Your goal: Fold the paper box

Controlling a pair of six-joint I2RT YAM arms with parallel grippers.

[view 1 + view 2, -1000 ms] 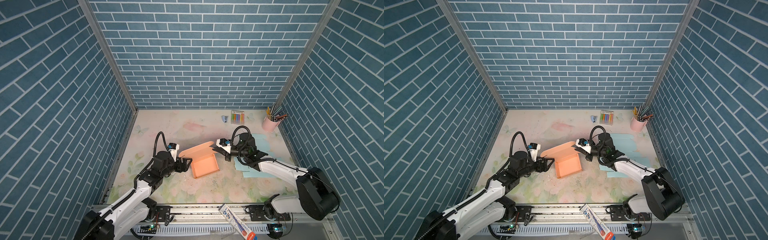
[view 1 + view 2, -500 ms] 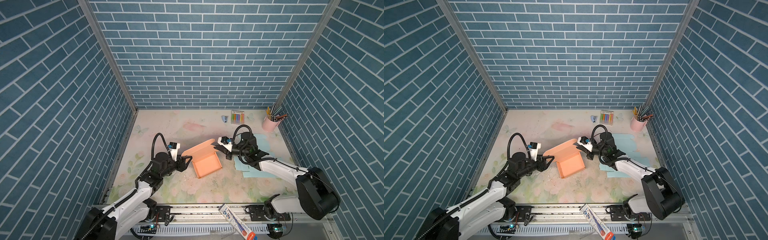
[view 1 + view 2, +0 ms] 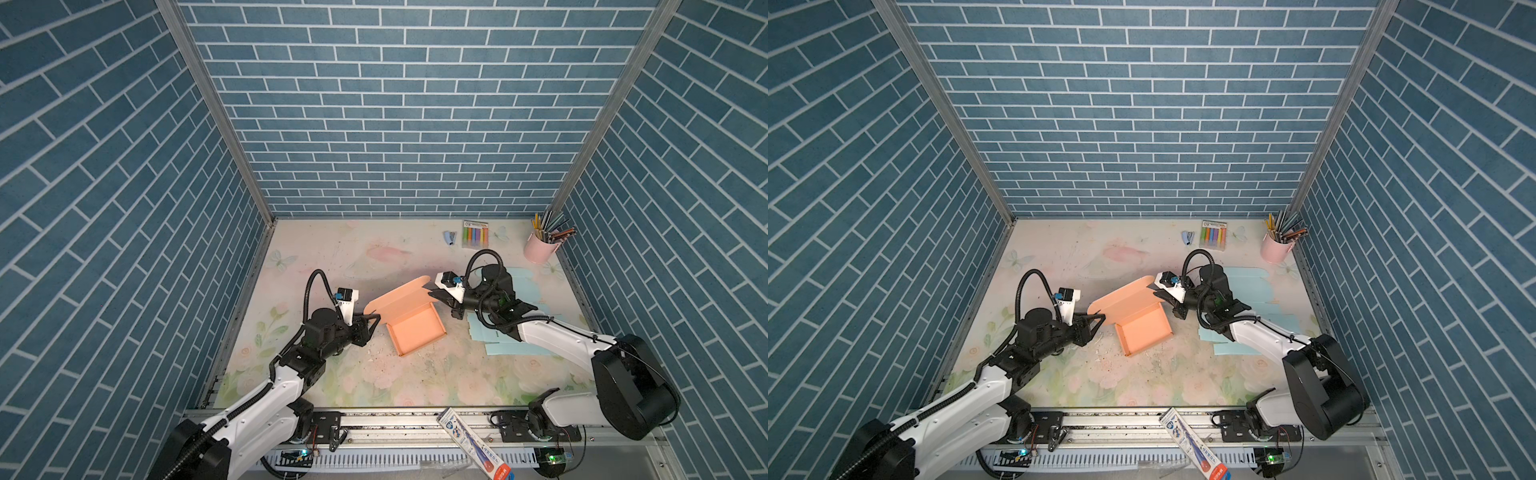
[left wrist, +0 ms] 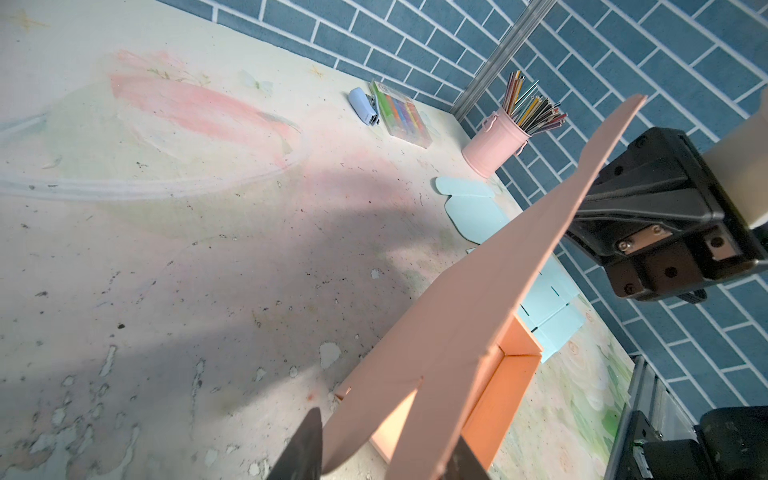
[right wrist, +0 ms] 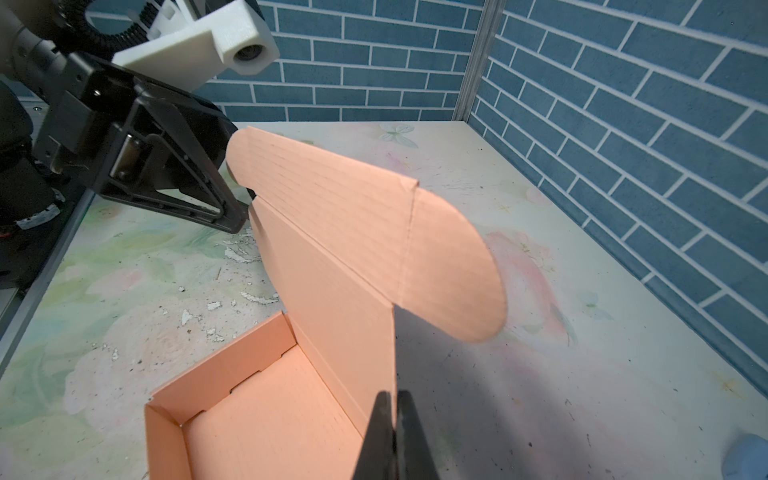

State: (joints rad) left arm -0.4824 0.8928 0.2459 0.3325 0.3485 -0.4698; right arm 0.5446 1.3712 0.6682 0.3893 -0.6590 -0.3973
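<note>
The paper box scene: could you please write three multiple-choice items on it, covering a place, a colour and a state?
1. Where does the pencil cup stand? A. far right table corner B. near left corner C. middle
2. What colour are the flat sheets? A. yellow B. light blue C. red
3. How is the box lid? A. shut flat B. torn off C. raised
Key: 1 A, seen there in both top views; 2 B, pale blue card; 3 C, the box's inside shows.
</note>
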